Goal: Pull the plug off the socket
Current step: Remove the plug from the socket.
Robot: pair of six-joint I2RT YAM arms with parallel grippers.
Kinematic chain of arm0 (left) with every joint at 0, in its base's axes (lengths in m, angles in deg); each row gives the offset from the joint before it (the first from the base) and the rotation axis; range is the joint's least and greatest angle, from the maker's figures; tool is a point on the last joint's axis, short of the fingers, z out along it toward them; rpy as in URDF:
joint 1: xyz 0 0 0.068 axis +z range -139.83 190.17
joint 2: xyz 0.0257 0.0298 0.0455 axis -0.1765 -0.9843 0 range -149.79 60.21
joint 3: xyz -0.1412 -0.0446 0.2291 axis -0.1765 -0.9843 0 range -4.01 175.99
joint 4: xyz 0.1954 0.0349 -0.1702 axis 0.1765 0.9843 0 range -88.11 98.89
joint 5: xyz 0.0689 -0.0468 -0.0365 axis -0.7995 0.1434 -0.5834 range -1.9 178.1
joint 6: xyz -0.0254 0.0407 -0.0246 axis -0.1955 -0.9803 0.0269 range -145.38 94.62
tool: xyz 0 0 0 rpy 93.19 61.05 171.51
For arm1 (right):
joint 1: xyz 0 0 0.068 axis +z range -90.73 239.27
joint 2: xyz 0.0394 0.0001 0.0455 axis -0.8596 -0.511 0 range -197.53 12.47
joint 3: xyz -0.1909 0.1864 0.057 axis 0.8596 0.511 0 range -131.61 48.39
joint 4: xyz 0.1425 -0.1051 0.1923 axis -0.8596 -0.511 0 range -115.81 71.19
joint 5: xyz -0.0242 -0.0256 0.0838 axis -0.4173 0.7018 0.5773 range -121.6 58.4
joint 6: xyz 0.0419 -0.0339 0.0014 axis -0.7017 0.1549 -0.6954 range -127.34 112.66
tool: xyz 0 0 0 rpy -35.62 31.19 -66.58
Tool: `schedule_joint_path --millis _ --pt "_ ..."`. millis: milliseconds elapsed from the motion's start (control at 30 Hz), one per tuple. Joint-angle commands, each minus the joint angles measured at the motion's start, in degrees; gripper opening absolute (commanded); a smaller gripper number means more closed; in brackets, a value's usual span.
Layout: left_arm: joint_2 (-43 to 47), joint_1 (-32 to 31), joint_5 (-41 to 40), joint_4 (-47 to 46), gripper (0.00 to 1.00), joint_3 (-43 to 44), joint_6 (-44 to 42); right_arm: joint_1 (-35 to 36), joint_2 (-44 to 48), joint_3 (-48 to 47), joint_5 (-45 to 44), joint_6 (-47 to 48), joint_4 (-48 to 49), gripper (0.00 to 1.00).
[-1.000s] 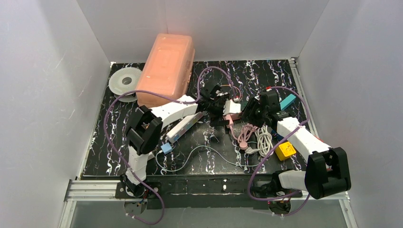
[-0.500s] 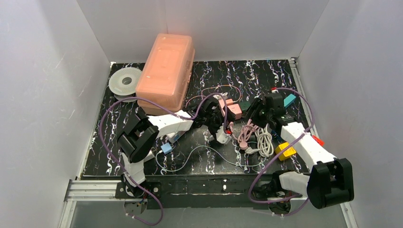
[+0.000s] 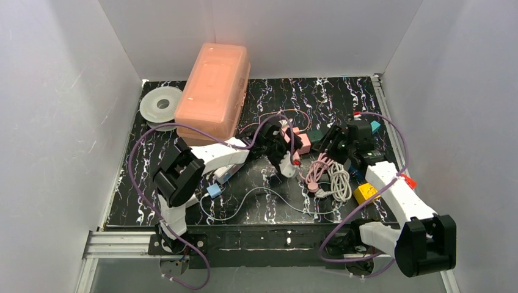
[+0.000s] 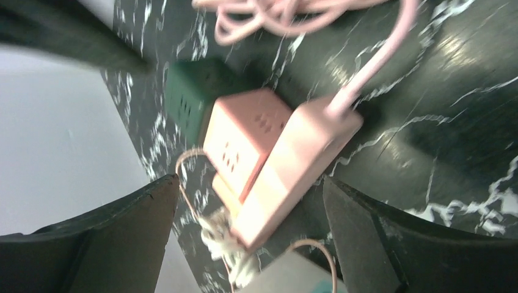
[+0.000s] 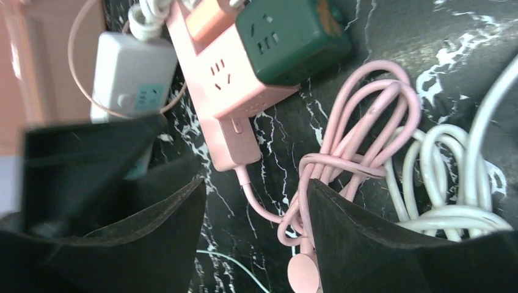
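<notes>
A pink cube socket on a flat pink base (image 3: 299,141) lies mid-table, touching a green cube socket (image 3: 317,135). Both show in the left wrist view, pink (image 4: 269,159) and green (image 4: 189,101), and in the right wrist view, pink (image 5: 235,85) and green (image 5: 287,36). A small orange block (image 5: 211,15) sits on the pink socket's far end. A white adapter with a teal label (image 3: 288,166) (image 5: 131,76) lies apart from the socket, under my left gripper (image 3: 282,155). That gripper (image 4: 250,183) is open above the table. My right gripper (image 3: 330,143) (image 5: 255,182) is open over the pink cable.
A coiled pink cable (image 3: 316,171) (image 5: 366,122) and a white cable coil (image 3: 339,180) (image 5: 452,177) lie near the right gripper. A salmon box (image 3: 212,88) and a clear spool (image 3: 161,105) stand far left. A yellow block (image 3: 366,193) and a blue block (image 3: 213,190) lie near.
My left gripper turned near the socket, with only a slight shift in place. My right gripper moved a little right.
</notes>
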State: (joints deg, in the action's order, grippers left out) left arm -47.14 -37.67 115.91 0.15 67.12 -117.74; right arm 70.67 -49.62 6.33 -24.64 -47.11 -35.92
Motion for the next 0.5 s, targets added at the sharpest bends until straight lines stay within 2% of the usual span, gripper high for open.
schedule_joint_path --millis 0,133,267,367,467 --pt "4.34 4.19 -5.44 4.75 0.86 4.17 16.03 7.3 -4.75 -3.3 -2.28 5.62 2.45 0.71" --pt "8.16 8.01 -8.85 12.58 0.86 6.26 29.79 13.25 -11.23 -6.71 -9.12 8.9 2.28 0.72" --pt "12.79 13.79 -10.3 17.29 0.84 7.4 42.65 16.12 -17.42 -9.78 -12.21 11.71 3.42 0.72" --pt "16.97 17.39 -9.83 20.63 0.85 7.04 49.08 18.41 -21.93 -13.01 -16.34 14.66 3.13 0.71" --pt "21.4 18.98 -8.99 23.11 0.86 5.9 50.99 20.07 -26.79 -16.84 -19.48 16.76 1.5 0.69"
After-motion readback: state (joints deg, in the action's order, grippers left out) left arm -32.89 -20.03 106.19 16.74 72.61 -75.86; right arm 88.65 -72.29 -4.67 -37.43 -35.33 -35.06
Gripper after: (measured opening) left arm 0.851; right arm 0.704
